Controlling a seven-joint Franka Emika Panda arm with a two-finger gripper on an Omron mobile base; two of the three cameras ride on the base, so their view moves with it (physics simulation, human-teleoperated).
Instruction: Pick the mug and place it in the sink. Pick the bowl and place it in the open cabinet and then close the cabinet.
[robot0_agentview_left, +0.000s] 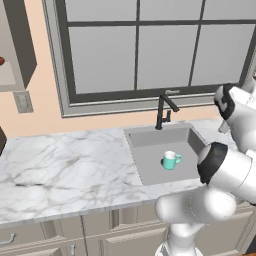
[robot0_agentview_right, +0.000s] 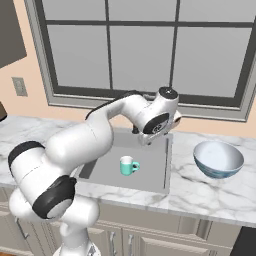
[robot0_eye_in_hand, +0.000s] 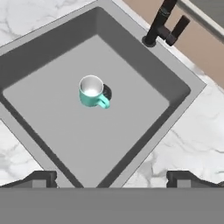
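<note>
One mug (robot0_eye_in_hand: 92, 92), teal with a white inside, stands upright on the floor of the sink (robot0_eye_in_hand: 144, 74), handle toward 4 o'clock in the hand view, and nothing grips it. In the left base view the mug (robot0_agentview_left: 171, 160) sits near the middle of the grey basin (robot0_agentview_left: 150, 165), with the black faucet (robot0_agentview_left: 163, 111) at 12 o'clock from it on the basin's back rim. The pincer (robot0_eye_in_hand: 112, 178) hangs above the sink with its two dark tips far apart and nothing between them; the mug lies at 11 o'clock from their midpoint, well apart from both tips. In the right base view the arm arches over the basin (robot0_agentview_right: 155, 172) and the mug (robot0_agentview_right: 128, 165) stands below the hand. One bowl (robot0_agentview_right: 218, 159), white inside with a blue outside, rests upright on the marble surface (robot0_agentview_right: 200, 195) at 3 o'clock from the sink, clear of its rim. The wall cabinet (robot0_agentview_left: 15, 45) shows at 10 o'clock in the left base view, its light inner shelf visible.
</note>
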